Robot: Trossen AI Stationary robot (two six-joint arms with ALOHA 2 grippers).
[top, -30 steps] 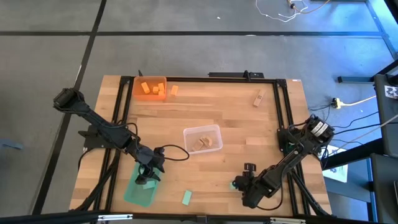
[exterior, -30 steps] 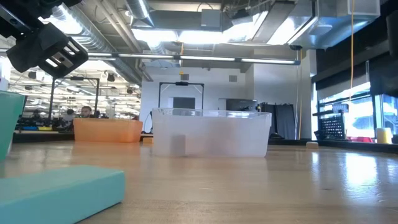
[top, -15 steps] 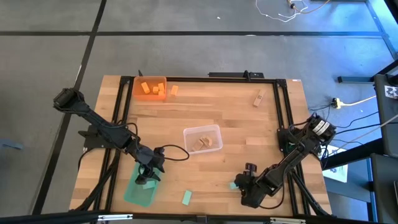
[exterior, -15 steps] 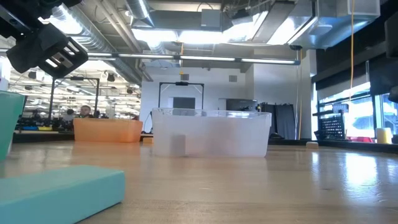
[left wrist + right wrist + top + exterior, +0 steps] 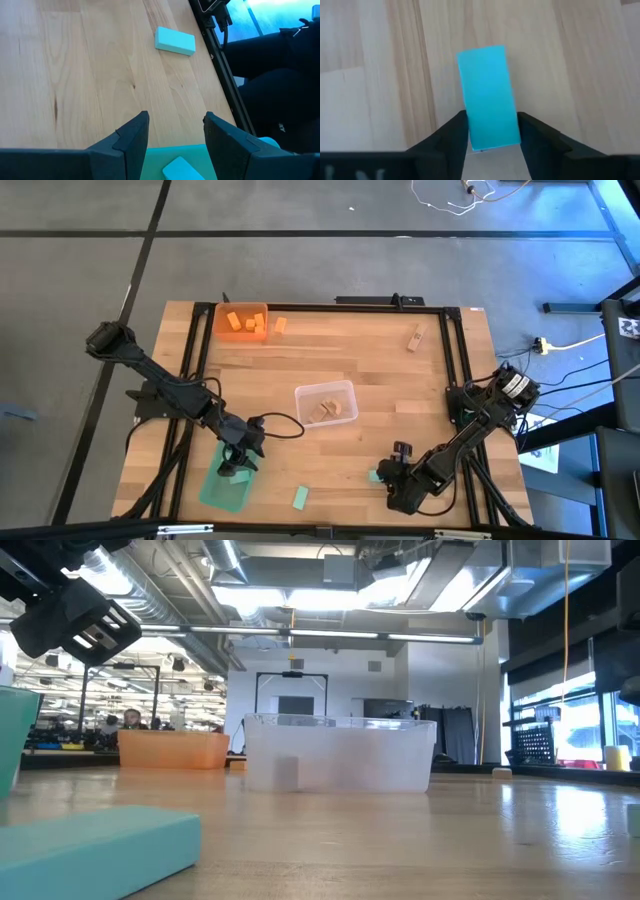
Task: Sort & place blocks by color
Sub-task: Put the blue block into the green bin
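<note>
R gripper (image 5: 491,131) clamped on a mint green block (image 5: 486,96) near table's front edge, right of centre

L gripper (image 5: 175,131) hangs over the green bin (image 5: 226,488) at front left, jaws apart, nothing between; one mint block (image 5: 181,170) lies in bin below it. Another mint block (image 5: 300,497) loose on table (image 5: 380,370) just right of the bin. Orange blocks (image 5: 242,321) in orange bin (image 5: 219,321) at back left, one orange block (image 5: 281,325) just beside it. Tan blocks (image 5: 328,410) in clear bin (image 5: 345,392) mid-table; one tan block (image 5: 414,337) loose at back right
</note>
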